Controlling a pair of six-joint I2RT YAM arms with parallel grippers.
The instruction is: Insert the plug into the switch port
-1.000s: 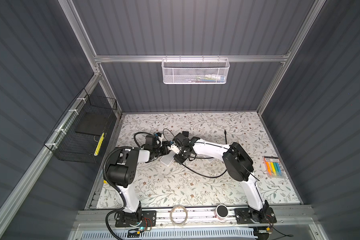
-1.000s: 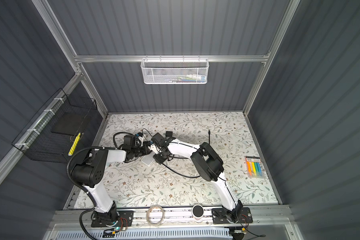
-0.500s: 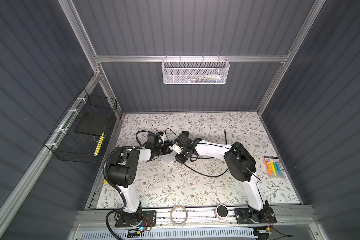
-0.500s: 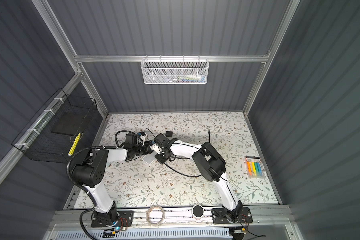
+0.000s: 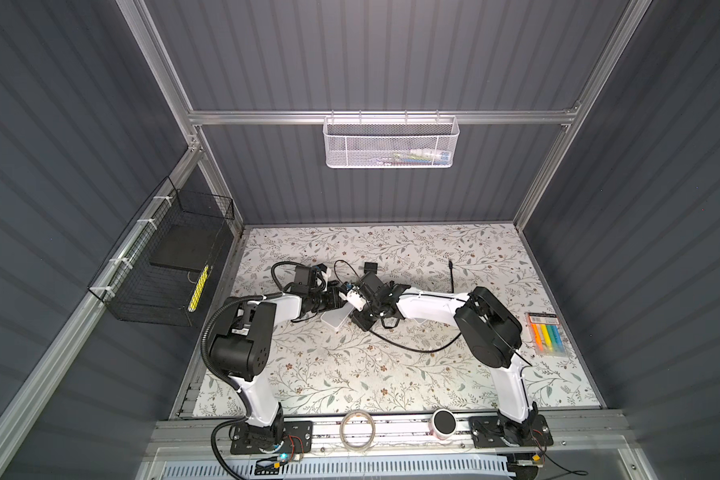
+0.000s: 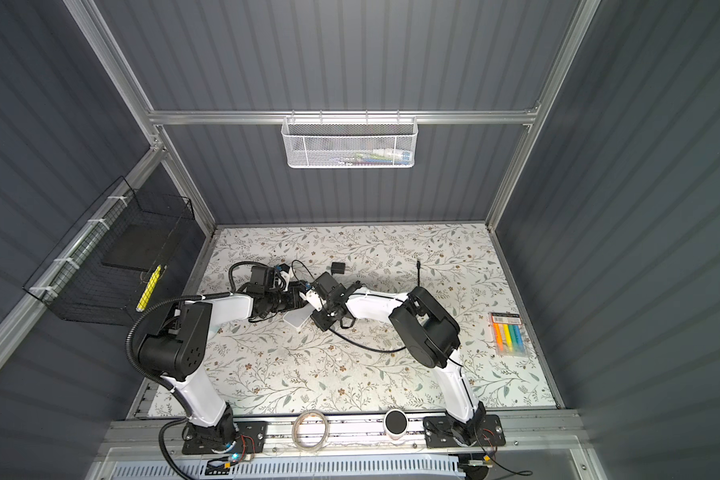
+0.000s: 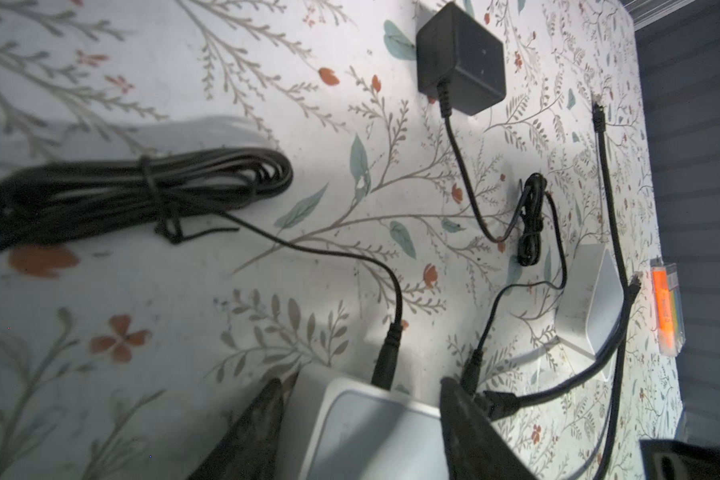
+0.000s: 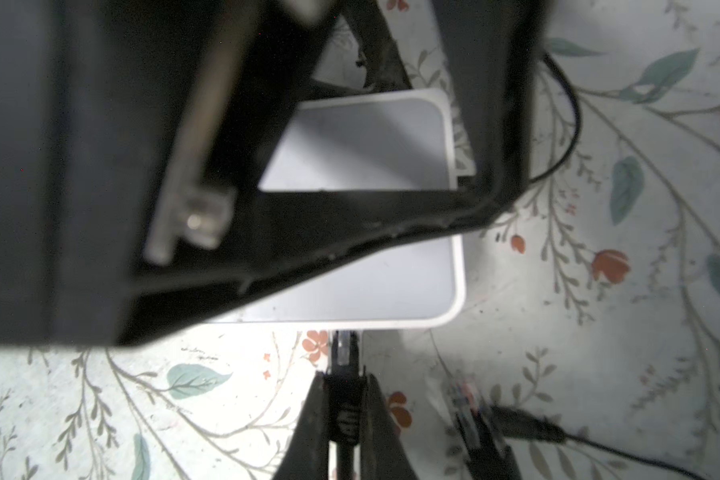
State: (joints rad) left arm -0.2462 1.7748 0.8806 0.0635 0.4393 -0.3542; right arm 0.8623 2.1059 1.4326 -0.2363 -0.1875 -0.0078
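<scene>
Floral tabletop [image 5: 391, 374] inside dark ribbed walls. We see both arms meeting left of centre over the white network switch [image 5: 334, 322]. Our left gripper [image 7: 360, 386] stands spread either side of the switch. Our right gripper [image 8: 344, 376] pinches the plug [image 8: 344, 353], clear tip at the switch's edge.

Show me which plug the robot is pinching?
The clear-tipped plug with the black boot, held in the right gripper's jaws, pointing at the white switch box. The round black plug already sits in that box, ungripped.

White switch [image 8: 391, 282], black plug [image 8: 344, 415], leafy floral print on tabletop [image 8: 599, 374].
</scene>
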